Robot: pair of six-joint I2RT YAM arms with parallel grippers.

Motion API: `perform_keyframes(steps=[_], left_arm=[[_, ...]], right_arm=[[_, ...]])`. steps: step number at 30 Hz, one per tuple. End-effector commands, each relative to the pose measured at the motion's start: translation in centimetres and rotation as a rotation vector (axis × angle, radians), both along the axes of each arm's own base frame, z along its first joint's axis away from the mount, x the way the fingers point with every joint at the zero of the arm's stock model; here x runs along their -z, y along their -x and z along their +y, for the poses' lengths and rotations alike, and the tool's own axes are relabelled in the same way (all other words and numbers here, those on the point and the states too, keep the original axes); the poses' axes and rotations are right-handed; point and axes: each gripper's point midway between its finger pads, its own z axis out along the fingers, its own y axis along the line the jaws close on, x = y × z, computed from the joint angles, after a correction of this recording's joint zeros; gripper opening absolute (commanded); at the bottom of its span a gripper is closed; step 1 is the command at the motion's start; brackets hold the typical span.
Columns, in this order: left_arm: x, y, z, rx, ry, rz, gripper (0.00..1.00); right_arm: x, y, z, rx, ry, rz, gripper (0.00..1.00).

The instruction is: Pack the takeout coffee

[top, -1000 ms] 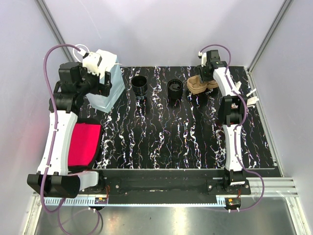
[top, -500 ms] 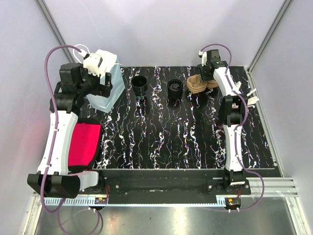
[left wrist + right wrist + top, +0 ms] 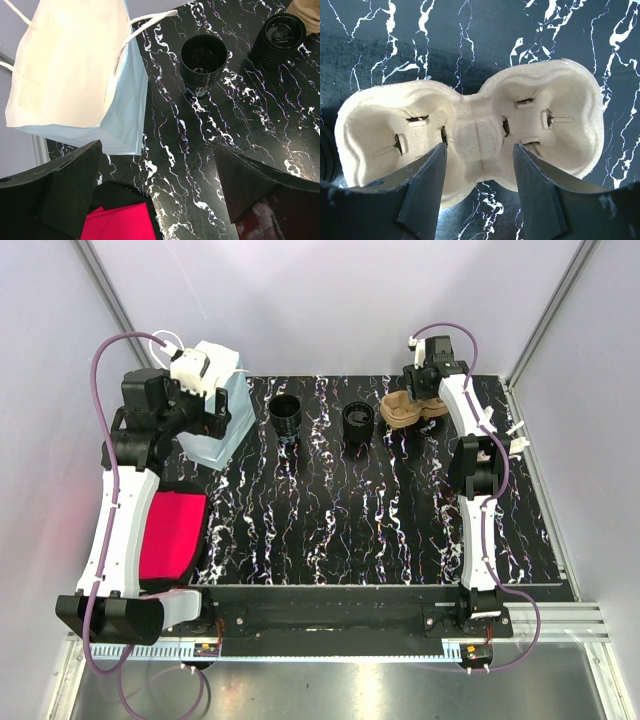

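**Fig.** Black, white-veined table (image 3: 350,530), arms at near edge.

**Top view, L side.** L gripper (image 3: 203,390) is raised at the far-left corner, just above the paper bag (image 3: 222,410). Its jaws are spread wide w/ nothing between them. A red flat item (image 3: 170,535) lies at the table's L edge, on the near side of the bag and beside the L arm.

**L wrist view.** Both fingers (image 3: 60,190) frame the scene, and the gripper (image 3: 155,150) is empty. The bag (image 3: 75,70) stands upright w/ its mouth open. It is white inside and pale blue outside, w/ cord handles at the rim. Just R of the bag stands an open black cup (image 3: 203,62) w/o lid. Farther R, apart from it, stands a lidded black cup (image 3: 278,40). Both sit along the far edge, between bag and carrier.

**Top view, R side.** R gripper (image 3: 422,390) reaches to the far-right area, over the pulp cup carrier (image 3: 400,415).

**R wrist view.** The carrier (image 3: 470,135) lies flat on the table w/ both wells empty. The gripper (image 3: 479,147) is centred on the narrow waist between the wells, one finger (image 3: 425,190) on each side. Jaws are partly apart, not clamped. The tips appear to hover just above the pulp, but contact cannot be confirmed from this angle.
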Motion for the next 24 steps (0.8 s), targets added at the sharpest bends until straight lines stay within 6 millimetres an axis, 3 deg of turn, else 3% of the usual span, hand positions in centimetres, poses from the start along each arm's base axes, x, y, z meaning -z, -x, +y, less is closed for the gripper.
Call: perform_keyframes(steps=[1,8,24], left_arm=[[-1.6,0.0,-0.5,0.02,0.027,-0.063,0.99],[-1.2,0.2,-0.5,0.021,0.025,-0.058,0.99],[-0.9,0.2,-0.4,0.016,0.028,-0.052,0.99]], right_arm=[[-4.1,-0.6,-0.6,0.017,0.01,-0.092,0.6],[-3.8,-0.9,-0.7,0.015,0.014,-0.093,0.67],[-1.1,-1.0,0.5,-0.045,-0.034,-0.047,0.67]])
